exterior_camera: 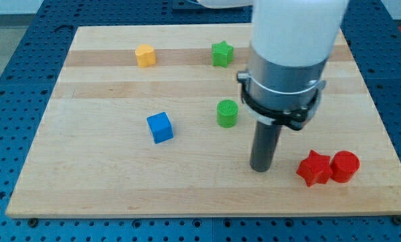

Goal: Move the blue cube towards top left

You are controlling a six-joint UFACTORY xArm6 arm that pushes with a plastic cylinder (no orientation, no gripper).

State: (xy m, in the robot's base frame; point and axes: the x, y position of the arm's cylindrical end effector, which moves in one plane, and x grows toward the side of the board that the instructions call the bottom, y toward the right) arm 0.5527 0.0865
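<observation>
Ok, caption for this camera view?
My tip rests right of the blue cube, left of the red star.

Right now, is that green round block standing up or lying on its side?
Standing upright: the green cylinder shows its round face on top, with straight sides beneath, resting on the wooden board.

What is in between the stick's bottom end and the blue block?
Nothing. In the camera view, only bare wooden board lies between my tip and the blue cube. The green cylinder sits above that line, toward the view's top.
</observation>
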